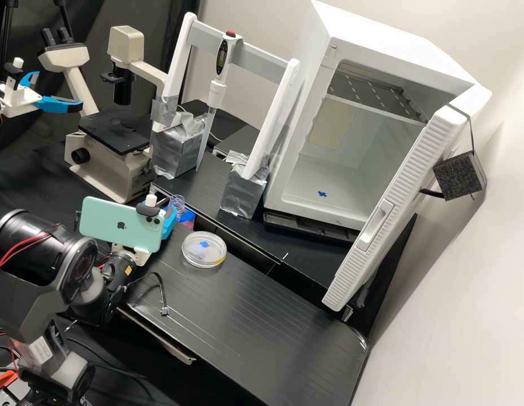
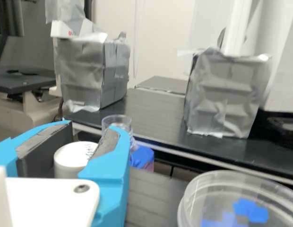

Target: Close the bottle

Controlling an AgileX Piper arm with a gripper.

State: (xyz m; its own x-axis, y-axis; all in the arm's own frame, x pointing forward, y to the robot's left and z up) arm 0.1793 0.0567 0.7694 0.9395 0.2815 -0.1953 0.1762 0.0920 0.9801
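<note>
Two silver blocks [image 2: 80, 71] behind clear btl. [image 2: 117, 121]; lidded dish [image 2: 227, 201] nearby. My jaws [image 1: 169, 223]: clamped on white cap [image 2: 73, 156], btl. just beyond. High view: white cabinet [image 1: 318, 194] w/ door open; wrist view: cap betw. pads [image 2: 106, 143].

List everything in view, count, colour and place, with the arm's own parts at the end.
White cap: one, white, between the claw's fingers
Bottle: one, clear, just beyond the claw
Petri dish: one, clear with blue patches, on the bench
Microscope: one, beige and black, back left
Stand: one, white and grey, behind the bottle
Pipette: one, white with red button, upright at the stand
Wrapped blocks: two, silver-grey, at the stand's feet
Cabinet: one, white, door open, back right
Bench: one, black, underneath
Phone: one, mint green, at the wrist
Second arm: one, partly seen, white and blue, upper left
Arm: one, dark grey, lower left
Claw: one, white with blue fingers, around the cap
</note>
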